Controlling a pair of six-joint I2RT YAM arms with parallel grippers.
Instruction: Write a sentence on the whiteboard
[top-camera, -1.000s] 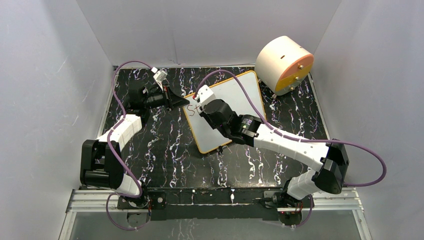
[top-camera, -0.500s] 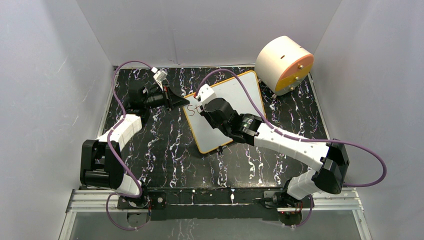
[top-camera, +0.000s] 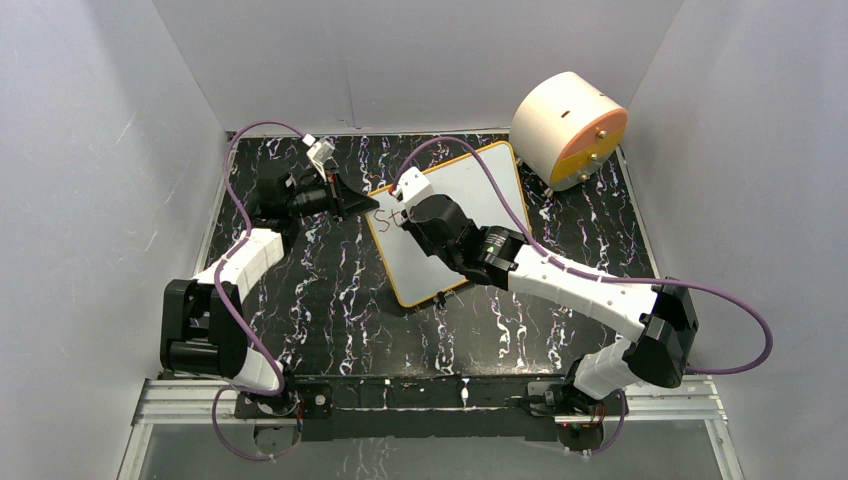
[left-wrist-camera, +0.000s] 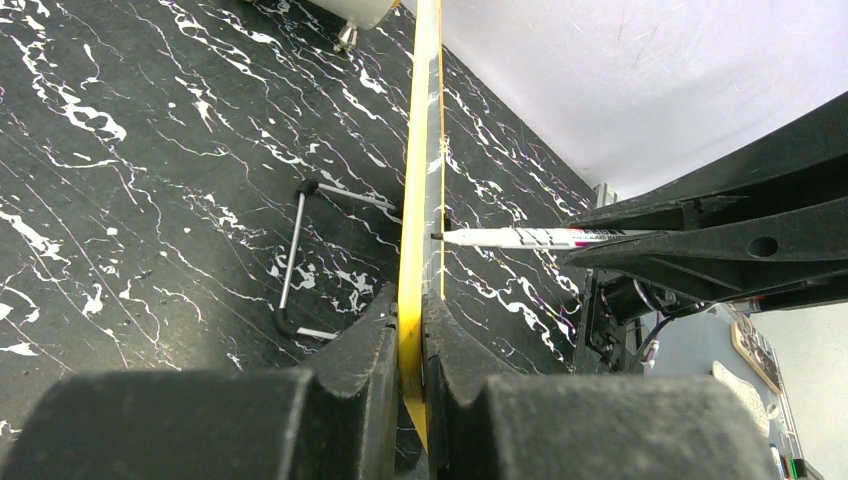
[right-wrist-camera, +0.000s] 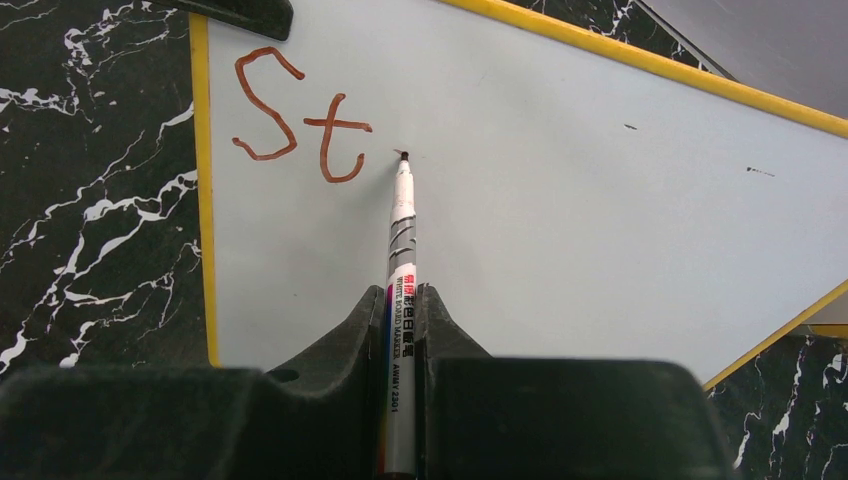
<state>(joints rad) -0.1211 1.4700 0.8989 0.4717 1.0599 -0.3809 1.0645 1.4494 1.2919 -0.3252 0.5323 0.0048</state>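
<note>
Left claw (left-wrist-camera: 410, 312) clamps the yellow edge of the whiteboard (left-wrist-camera: 425, 120), upper left corner. Right claw (right-wrist-camera: 402, 292) clamps a marker (right-wrist-camera: 402, 215), its tip on the board just right of the sentence (right-wrist-camera: 300, 120), reading "St".

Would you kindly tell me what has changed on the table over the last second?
The right arm's jaws, shut on the white marker, slid slightly rightward in the overhead view, tip now just past the reddish-brown "St" on the orange-framed white whiteboard. Nothing was grasped or released. The left arm's jaws stayed clamped on the board's edge; board and round peach-and-orange drum did not move.
</note>
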